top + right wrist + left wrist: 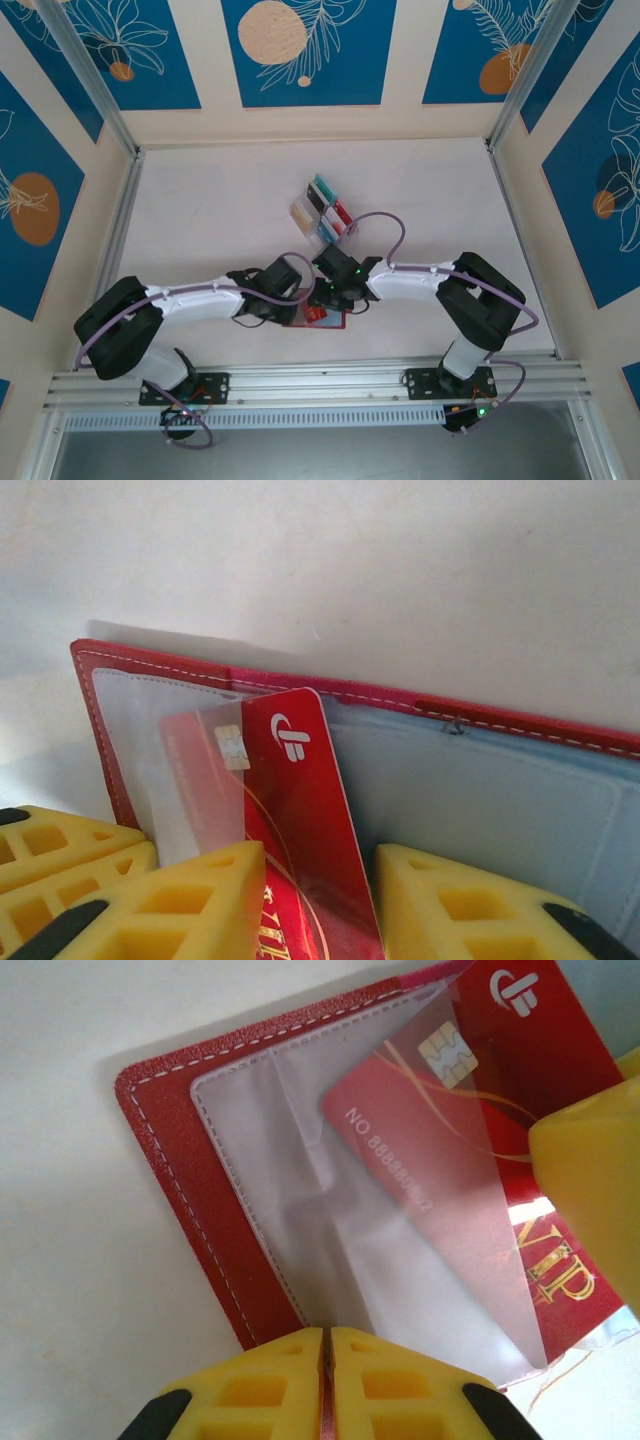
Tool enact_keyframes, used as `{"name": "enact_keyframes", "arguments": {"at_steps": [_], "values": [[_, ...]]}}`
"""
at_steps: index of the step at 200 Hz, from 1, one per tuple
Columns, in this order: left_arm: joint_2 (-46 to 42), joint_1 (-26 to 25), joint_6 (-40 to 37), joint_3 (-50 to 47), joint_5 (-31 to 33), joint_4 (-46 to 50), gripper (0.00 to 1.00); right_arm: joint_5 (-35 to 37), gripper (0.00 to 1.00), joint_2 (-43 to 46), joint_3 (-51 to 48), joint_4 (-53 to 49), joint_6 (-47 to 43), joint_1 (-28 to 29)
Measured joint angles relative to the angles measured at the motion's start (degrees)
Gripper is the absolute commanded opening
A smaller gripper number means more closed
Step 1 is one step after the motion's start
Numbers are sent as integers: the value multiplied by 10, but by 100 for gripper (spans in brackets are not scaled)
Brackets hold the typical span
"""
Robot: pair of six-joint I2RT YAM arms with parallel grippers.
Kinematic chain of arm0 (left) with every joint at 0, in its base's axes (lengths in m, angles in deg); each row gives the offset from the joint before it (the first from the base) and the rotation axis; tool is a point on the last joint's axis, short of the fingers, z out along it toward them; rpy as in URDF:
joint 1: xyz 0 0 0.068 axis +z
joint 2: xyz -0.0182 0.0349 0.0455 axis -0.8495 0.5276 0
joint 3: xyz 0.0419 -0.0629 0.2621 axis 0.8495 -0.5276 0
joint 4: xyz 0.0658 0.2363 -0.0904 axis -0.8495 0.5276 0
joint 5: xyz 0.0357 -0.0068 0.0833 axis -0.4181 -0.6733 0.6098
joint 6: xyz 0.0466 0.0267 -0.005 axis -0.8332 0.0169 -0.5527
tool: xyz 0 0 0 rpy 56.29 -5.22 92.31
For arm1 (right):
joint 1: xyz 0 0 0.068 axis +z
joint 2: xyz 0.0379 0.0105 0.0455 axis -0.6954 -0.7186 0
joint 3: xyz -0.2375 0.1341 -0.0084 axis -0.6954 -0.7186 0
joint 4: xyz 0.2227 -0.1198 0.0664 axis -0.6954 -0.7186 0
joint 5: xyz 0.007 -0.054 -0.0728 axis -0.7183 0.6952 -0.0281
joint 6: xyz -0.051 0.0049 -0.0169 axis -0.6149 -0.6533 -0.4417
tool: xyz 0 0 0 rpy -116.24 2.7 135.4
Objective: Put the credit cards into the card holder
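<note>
The left gripper [327, 1348] is pressing its yellow fingers tight together on the near edge of the red, roughly square folding card holder [180, 1180], with a thin red sliver showing in the seam between them. The holder is lying open and flat on the white table [70, 1090]. The left wrist view is giving the fine detail. A red plastic credit card [545, 1070] with a gold chip and white number is sitting corner-first under the clear plastic pocket [280, 1170], roughly half covered (the gold VIP lettering is lying outside).

The right wrist view is showing the other side of this. The right gripper [320, 865] is closing on that card, jaws still moderately apart. The holder's second half, with a pale blue pocket [500, 800], is stretching off to the right.

From overhead, both grippers are meeting over the holder near the table's front edge, between the two arms. The other credit cards [316, 200] are standing in a clear slotted rack [312, 222] farther back, well apart.
</note>
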Motion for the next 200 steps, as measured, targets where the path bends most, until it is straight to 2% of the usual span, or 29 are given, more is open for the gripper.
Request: {"name": "enact_keyframes", "arguments": {"at_steps": [43, 73, 125, 178, 200], "values": [[-6, -2, 2, -12, 0, -15, 9, -2, 11, -7, 6, -9, 5, 3], [-10, -4, 7, -19, 3, -25, 9, -5, 0, -8, 3, -7, 14, 3], [-11, -7, 17, -20, 6, -28, 9, -12, 0, -11, 3, 1, 25, 3], [-17, -8, 31, -25, 6, -32, 10, -25, 14, -18, 3, 17, 25, 4], [-25, -7, 39, -32, 5, -38, 13, -26, 21, -19, 3, 20, 25, 4]]}}
